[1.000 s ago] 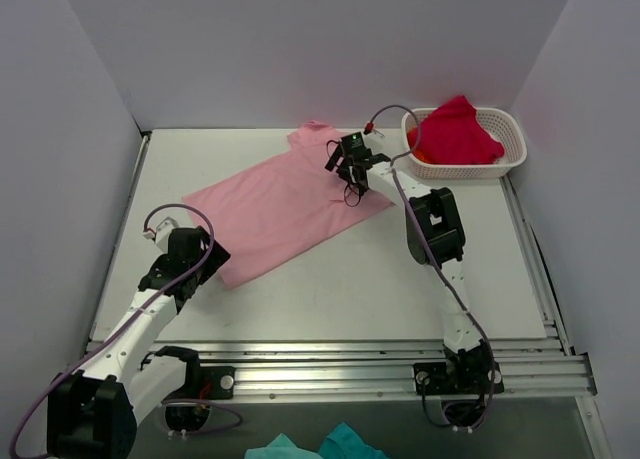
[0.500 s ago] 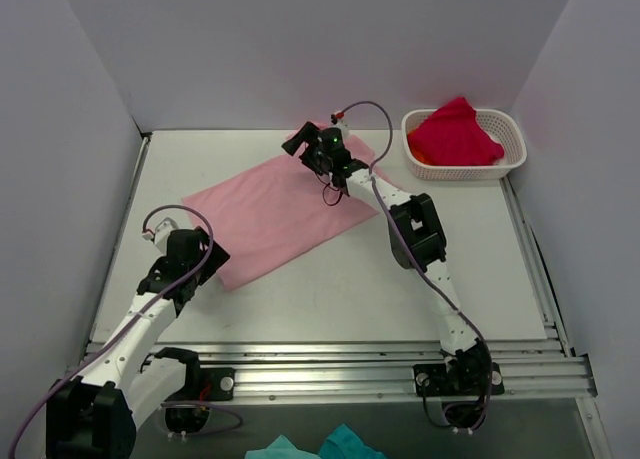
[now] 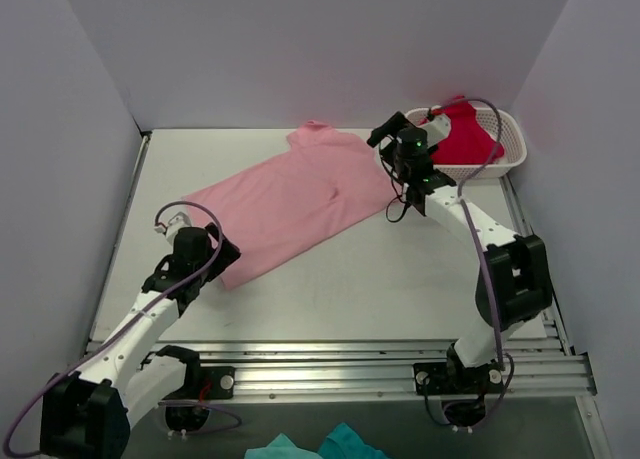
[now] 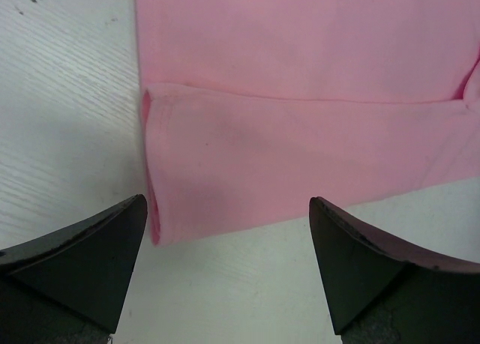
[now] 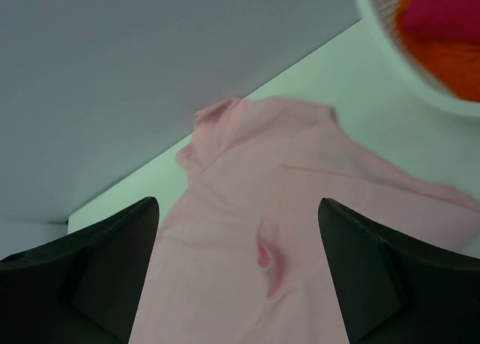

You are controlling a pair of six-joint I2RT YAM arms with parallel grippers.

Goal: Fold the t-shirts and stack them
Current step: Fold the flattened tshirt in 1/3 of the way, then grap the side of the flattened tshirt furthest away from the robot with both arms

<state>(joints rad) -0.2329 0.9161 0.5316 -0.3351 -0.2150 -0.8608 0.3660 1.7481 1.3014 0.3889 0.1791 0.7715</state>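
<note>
Nearest, below the arm bases, teal cloth (image 3: 330, 444) is seen at the frame edge. White table (image 3: 350, 279), faint wood grain. The left gripper (image 4: 229, 224) is held spread over the pink t-shirt's (image 3: 290, 194) near-left hem corner, nothing pinched. The shirt is laid flat, long axis diagonal from near-left to far-right, a sleeve pointed at the back wall. The right gripper (image 5: 238, 216) is raised beside the shirt's right edge, jaws wide, empty. Farther right, the red t-shirt (image 3: 465, 139) is heaped in the white basket (image 3: 510, 154). Pale grey walls (image 3: 300, 49) enclose three sides.
</note>
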